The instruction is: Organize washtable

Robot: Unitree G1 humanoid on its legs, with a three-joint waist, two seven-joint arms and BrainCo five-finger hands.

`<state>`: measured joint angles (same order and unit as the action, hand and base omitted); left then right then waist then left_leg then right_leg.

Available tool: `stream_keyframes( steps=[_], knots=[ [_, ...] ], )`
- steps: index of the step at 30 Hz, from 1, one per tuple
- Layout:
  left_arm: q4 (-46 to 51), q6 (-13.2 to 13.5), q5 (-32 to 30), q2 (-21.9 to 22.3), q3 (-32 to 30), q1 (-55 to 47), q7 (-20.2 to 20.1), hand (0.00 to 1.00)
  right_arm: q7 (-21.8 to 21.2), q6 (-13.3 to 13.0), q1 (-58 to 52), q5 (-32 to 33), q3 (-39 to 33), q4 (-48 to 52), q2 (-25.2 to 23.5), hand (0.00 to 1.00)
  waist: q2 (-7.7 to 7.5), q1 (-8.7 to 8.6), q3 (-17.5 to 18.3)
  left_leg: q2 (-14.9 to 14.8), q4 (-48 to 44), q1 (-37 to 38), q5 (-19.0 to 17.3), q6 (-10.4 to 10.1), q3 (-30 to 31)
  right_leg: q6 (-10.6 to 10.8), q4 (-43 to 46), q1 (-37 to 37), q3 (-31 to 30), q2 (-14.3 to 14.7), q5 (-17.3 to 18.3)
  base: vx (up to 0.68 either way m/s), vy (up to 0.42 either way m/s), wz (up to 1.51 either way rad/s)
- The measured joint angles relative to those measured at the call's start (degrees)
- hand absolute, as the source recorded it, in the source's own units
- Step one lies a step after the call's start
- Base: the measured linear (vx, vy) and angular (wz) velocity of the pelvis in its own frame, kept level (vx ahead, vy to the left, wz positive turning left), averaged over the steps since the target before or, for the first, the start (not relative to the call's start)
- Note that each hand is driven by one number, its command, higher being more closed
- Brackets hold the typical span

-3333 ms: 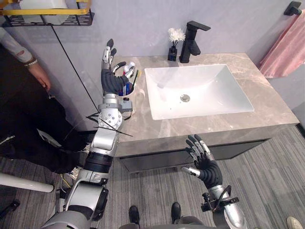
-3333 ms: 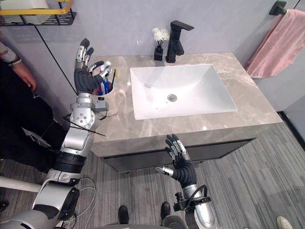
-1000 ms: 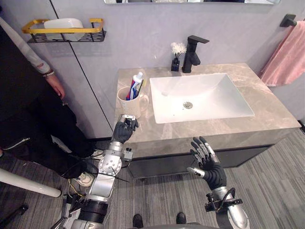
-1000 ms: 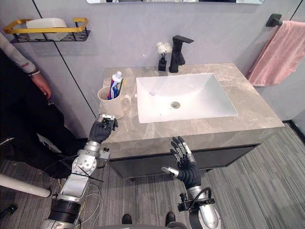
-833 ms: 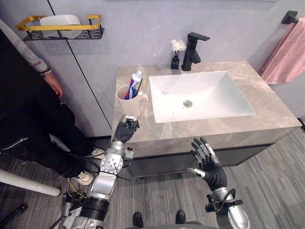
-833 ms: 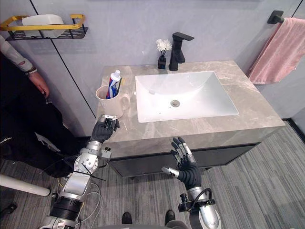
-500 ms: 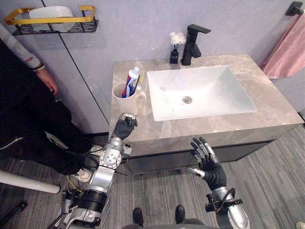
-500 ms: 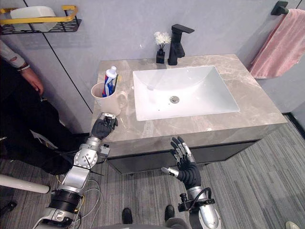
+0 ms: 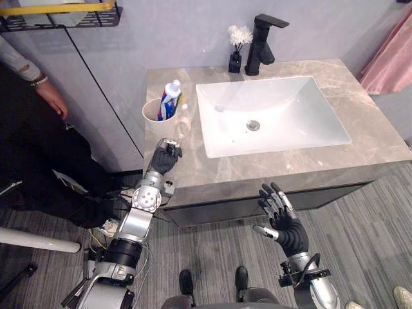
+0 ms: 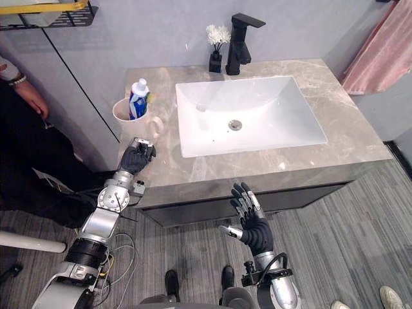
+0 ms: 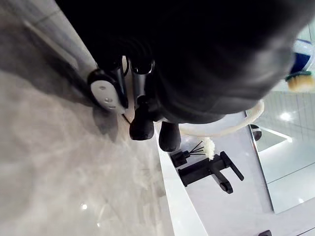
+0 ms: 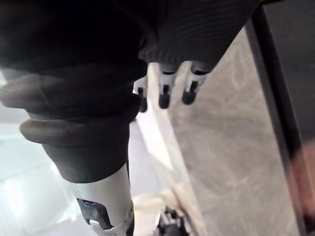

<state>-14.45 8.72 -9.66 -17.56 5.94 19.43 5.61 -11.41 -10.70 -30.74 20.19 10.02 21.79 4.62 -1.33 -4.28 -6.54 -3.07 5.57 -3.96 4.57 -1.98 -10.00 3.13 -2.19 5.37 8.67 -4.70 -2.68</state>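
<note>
A cream mug [image 9: 156,114] with a toothpaste tube [image 9: 170,96] and toothbrushes stands at the left end of the marble washtable [image 9: 212,170]. My left hand [image 9: 164,158] rests at the counter's front left corner, just in front of the mug, its fingers curled with nothing seen in them. The left wrist view shows those curled fingertips [image 11: 142,125] over the stone, with the mug's handle behind. My right hand [image 9: 285,225] hangs open below the counter's front edge, touching nothing.
A white basin [image 9: 270,116] fills the counter's middle, with a black faucet [image 9: 264,35] and a small vase of white flowers [image 9: 237,48] behind it. A person's hand [image 9: 51,100] is at the left by the wall. A pink towel [image 9: 389,61] hangs at the right.
My left hand, earlier raised and open beside the mug, has come down to the counter's front left corner and curled. The camera has shifted; the right hand stays as it was.
</note>
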Motion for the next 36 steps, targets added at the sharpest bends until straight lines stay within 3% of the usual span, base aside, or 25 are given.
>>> stream_keyframes(
  steps=[17,27,36],
  knots=[
    [-12.31,-1.43,0.06,-8.52,2.32,18.97,1.40,1.00,0.01,-0.04,0.03,0.22,1.67,0.00,0.79,0.00,-0.50,-1.24,-3.89,-0.01,-0.05,-2.75,0.08,0.07,-0.85,-0.23,-0.31,3.07,-1.30,-0.02,-1.07,0.00,0.001,-0.03],
    [-23.29,-1.01,0.08,-14.95,7.58,35.27,2.32,1.00,0.01,-0.16,0.04,1.48,2.96,0.49,2.62,0.00,-2.34,-1.78,-7.94,0.03,-0.10,-4.49,0.12,0.09,-1.85,-0.47,-1.56,4.73,-2.47,-0.34,-2.27,0.01,0.009,-0.05],
    [-28.92,-0.89,0.54,-17.10,10.28,42.40,2.42,1.00,0.02,-0.30,0.03,2.24,3.58,1.18,2.62,0.00,-2.88,-3.11,-8.40,0.03,-0.11,-5.85,0.11,0.10,-2.08,-0.56,-2.12,5.95,-2.68,-0.36,-2.67,0.00,0.001,-0.01]
  ],
)
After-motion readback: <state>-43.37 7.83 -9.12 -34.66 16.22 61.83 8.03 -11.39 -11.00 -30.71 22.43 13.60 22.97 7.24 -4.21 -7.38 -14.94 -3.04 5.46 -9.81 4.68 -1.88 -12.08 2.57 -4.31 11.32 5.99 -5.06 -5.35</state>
